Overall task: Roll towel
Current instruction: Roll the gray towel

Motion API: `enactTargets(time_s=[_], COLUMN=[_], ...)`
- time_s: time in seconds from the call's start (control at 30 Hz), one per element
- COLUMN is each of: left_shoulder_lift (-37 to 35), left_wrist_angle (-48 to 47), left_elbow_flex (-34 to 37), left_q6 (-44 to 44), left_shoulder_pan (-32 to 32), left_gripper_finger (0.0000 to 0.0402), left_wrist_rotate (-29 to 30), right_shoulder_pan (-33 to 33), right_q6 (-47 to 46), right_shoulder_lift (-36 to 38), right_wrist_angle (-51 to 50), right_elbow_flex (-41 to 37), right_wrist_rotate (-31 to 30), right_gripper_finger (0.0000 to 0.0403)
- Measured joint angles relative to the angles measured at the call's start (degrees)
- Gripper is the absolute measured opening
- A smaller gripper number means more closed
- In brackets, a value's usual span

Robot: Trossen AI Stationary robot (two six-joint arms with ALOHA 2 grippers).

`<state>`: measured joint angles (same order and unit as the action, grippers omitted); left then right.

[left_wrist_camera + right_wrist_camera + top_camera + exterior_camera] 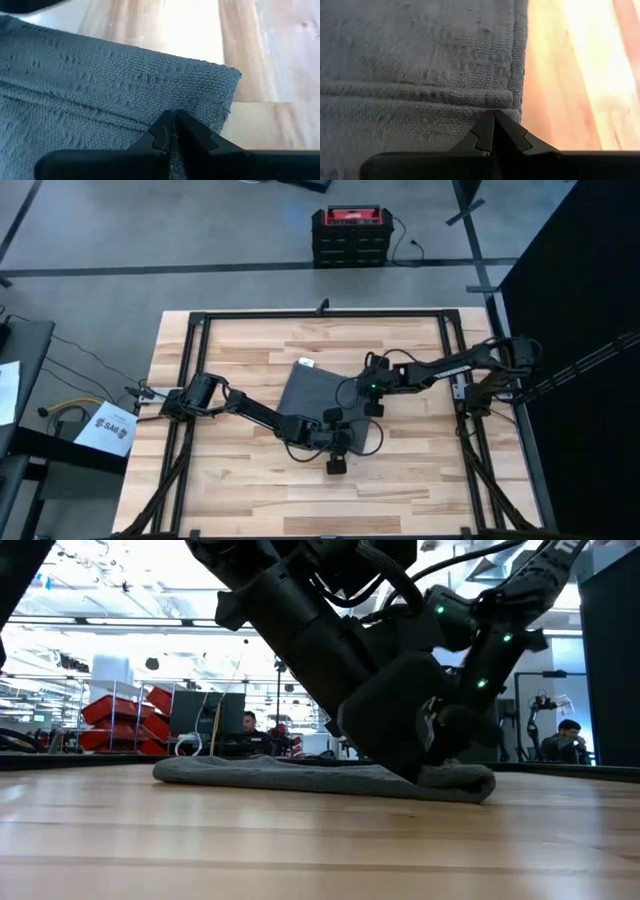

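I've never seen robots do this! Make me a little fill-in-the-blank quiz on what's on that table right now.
1. The soft thing lying on the wooden table is a dark grey ____.
2. Both wrist views show the fingertips of the left pincer and the right pincer pressed ____ over the towel.
3. In the high view, a small tag at the towel's far corner is coloured ____.

Missing words: towel; together; white
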<state>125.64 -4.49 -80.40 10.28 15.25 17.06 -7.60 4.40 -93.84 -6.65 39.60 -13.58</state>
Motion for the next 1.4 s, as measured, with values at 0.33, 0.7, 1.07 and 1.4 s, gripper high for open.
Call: enactTargets(time_s=[0.33,0.7,1.07,1.4], left_shoulder_lift=[0.02,0.04,0.04,-0.04], left_wrist_angle=[-0.44,0.14,0.37,1.60], left_elbow_flex=[0.00,0.10,0.11,0.09], left_q6=[0.47,-0.02,0.11,-0.04], left_shoulder_pan=[0.06,0.02,0.02,0.07], left_gripper_finger=[0.0015,0.0015,0.0015,0.0015], left_wrist_rotate=[0.20,0.00,-0.05,-0.60], right_shoulder_pan=[-0.62,-0.04,0.61,21.67], right_q6=[2.50,-2.67,-2.60,-17.35], right_shoulder_lift=[10.36,15.43,8.94,20.68], right_wrist_angle=[-5.55,-4.94,1.04,-2.72], right_elbow_flex=[-0.31,-5.12,-6.49,-9.85], right_wrist_rotate=[-1.58,2.15,-0.10,-0.77], right_gripper_finger=[0.0000,0.0000,0.0000,0.0000])
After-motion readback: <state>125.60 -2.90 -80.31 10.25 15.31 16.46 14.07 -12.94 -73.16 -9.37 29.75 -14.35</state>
